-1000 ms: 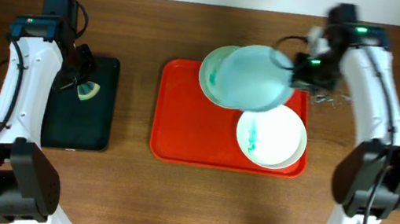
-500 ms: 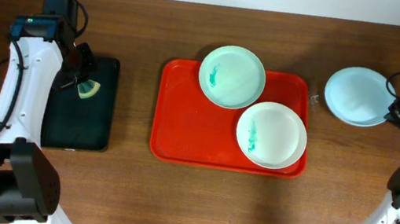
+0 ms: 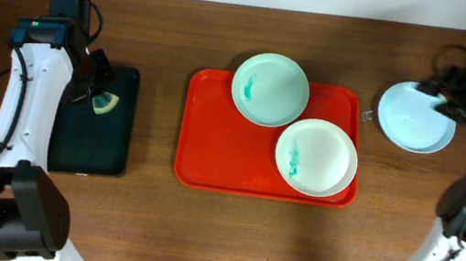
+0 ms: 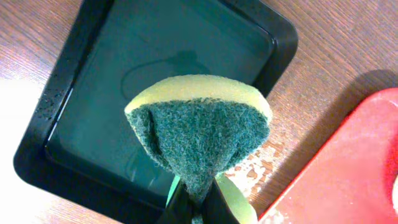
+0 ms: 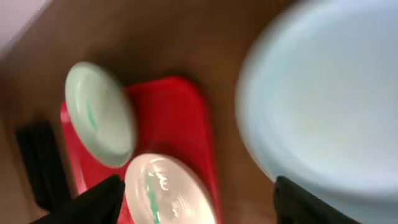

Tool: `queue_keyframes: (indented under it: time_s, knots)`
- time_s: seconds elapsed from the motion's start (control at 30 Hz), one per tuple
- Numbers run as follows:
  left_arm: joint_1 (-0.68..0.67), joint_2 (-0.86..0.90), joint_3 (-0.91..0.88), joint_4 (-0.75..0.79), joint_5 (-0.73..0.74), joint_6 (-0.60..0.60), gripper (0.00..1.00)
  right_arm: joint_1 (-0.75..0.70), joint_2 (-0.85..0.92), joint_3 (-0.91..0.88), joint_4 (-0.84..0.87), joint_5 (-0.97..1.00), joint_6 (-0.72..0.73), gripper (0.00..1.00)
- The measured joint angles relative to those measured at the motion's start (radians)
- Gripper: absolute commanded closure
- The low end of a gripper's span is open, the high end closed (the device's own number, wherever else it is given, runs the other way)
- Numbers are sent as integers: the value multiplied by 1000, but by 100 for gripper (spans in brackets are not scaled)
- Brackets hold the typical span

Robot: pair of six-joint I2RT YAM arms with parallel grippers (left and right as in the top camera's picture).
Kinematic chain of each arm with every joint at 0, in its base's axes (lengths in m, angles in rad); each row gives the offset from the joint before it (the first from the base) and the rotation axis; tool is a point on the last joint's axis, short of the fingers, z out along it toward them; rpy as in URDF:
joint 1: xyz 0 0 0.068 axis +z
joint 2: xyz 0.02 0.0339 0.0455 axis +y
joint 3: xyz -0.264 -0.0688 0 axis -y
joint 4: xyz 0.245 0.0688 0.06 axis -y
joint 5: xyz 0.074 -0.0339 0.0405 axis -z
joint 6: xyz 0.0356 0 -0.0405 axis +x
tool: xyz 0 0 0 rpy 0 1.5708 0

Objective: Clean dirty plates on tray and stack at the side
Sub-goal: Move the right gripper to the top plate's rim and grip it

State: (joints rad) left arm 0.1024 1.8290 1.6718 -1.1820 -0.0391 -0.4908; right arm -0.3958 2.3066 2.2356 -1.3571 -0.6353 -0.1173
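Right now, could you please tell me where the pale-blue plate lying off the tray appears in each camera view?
Overhead: pale-blue plate right of the red tray, apart from it.
Left wrist: not in it; only the red tray's corner shows, lower right.
Right wrist: pale-blue plate large and blurred, upper right; red tray left of it.
Shared landmark: the red tray.

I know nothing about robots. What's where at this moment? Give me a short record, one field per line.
tray: red, holds two plates
mint plate: on tray, teal smear
white plate: on tray, teal smear
blue plate: off the tray, to its right, no smear seen
left pincer: shut on sponge, above black tray
right pincer: open, by the blue plate
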Motion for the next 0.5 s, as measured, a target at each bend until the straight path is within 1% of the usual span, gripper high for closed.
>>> queue_keyframes:
  time_s: [0.07, 0.1, 0.13, 0.17, 0.23, 0.27, 0.33, 0.4, 0.43, 0.47, 0.5]
  knots:
    - [0, 0, 0, 0, 6, 0, 100, 162, 0, -8, 50, 55, -52, 19]
    - [0, 0, 0, 0, 6, 0, 100, 236, 0, -12, 86, 112, -63, 11]
    - [0, 0, 0, 1, 6, 0, 100, 311, 0, -14, 122, 178, -73, 7]
    - [0, 0, 0, 1, 6, 0, 100, 400, 0, -16, 157, 250, -80, 7]
    - [0, 0, -5, 11, 6, 0, 100, 503, 3, -16, 217, 370, -53, 7]
    - [0, 0, -16, 26, 7, 0, 100, 527, 5, -16, 234, 407, -37, 7]
    - [0, 0, -38, 39, 7, 0, 100, 569, 20, -16, 263, 464, 2, 23]
    - [0, 0, -50, 42, 7, 0, 100, 587, 61, -16, 278, 506, 47, 28]
    - [0, 0, -51, 43, 7, 0, 100, 587, 75, -16, 282, 513, 64, 28]
    - [0, 0, -51, 45, 7, 0, 100, 586, 99, -16, 290, 523, 86, 39]
    - [0, 0, -51, 46, 7, 0, 100, 586, 117, -18, 289, 529, 98, 42]
